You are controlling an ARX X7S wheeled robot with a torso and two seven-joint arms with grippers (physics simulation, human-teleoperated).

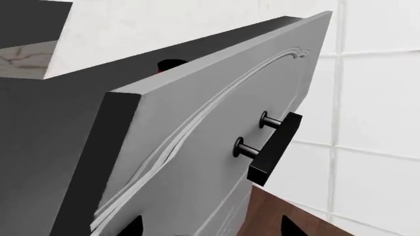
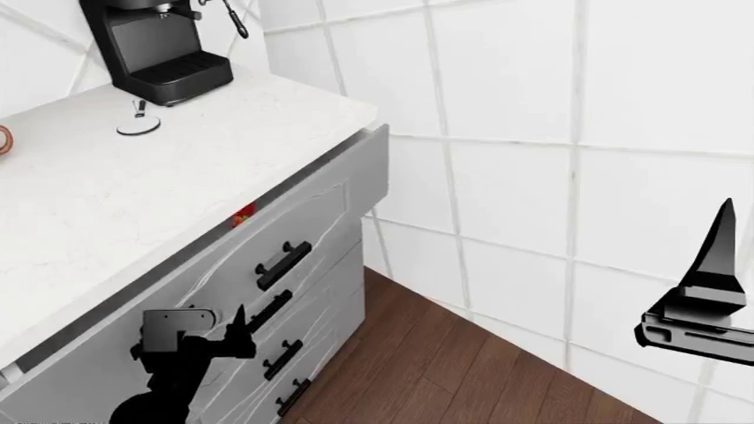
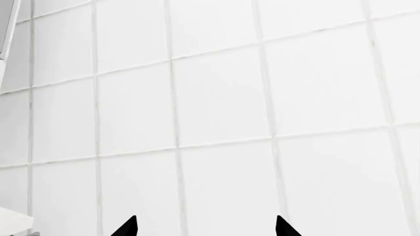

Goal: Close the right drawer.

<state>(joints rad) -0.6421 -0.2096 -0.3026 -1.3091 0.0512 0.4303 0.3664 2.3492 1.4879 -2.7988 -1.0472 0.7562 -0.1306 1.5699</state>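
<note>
White tiled walls [image 2: 518, 97] all round, with dark wood floor [image 2: 460, 371] running along the lower middle of the head view, and a white marble-look table [image 2: 130, 203] taking up the left half. On it, a black coffee machine [image 2: 159, 44] sits at the upper left with a small round white thing [image 2: 139, 124] just in front of it. The right drawer [image 2: 312, 212] is under the table edge at centre-left, pulled out a little, so there's a dark gap along its top with a bit of something red [image 2: 242, 215] showing in it. Its black bar handle [image 2: 282, 263] sits on the grey front, and more handles run down below it. In the left wrist view the drawer front [image 1: 217, 132] fills the frame, curvy moulding and the handle [image 1: 276, 147] sticking out right of centre. The left gripper [image 2: 207, 331] is low at the lower left of the head view, close to the drawer fronts, jaws spread, no contact that I can make out. The right gripper [image 2: 707, 305] is way off at the right edge against the tiles, and its wrist view shows two tips apart, nothing between them.
</note>
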